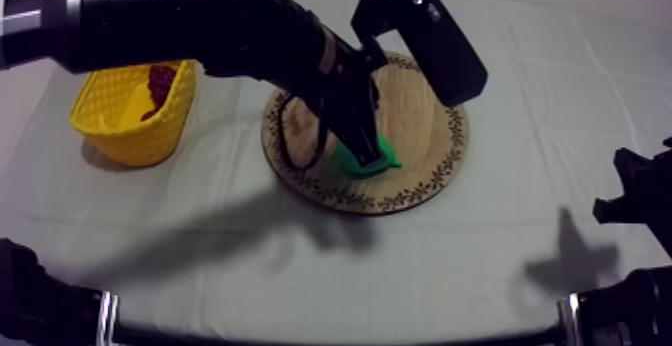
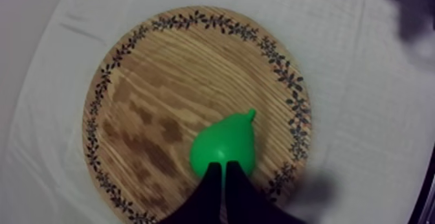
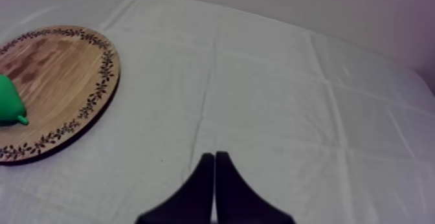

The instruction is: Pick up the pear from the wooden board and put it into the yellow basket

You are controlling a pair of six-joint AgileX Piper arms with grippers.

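Green pear (image 2: 223, 145) lies on the wooden board (image 2: 162, 78), just ahead of the left gripper (image 2: 224, 168), whose jaws are together, tips over its broad end. Right gripper (image 3: 214, 156) jaws are together above the cloth (image 3: 291, 97), well apart from the board.

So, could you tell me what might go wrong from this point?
1. The left gripper sits at the wide end of the pear with its fingers together, so it may nudge the pear rather than grasp it.
2. The pear lies toward the rim of the wooden board and could roll off.
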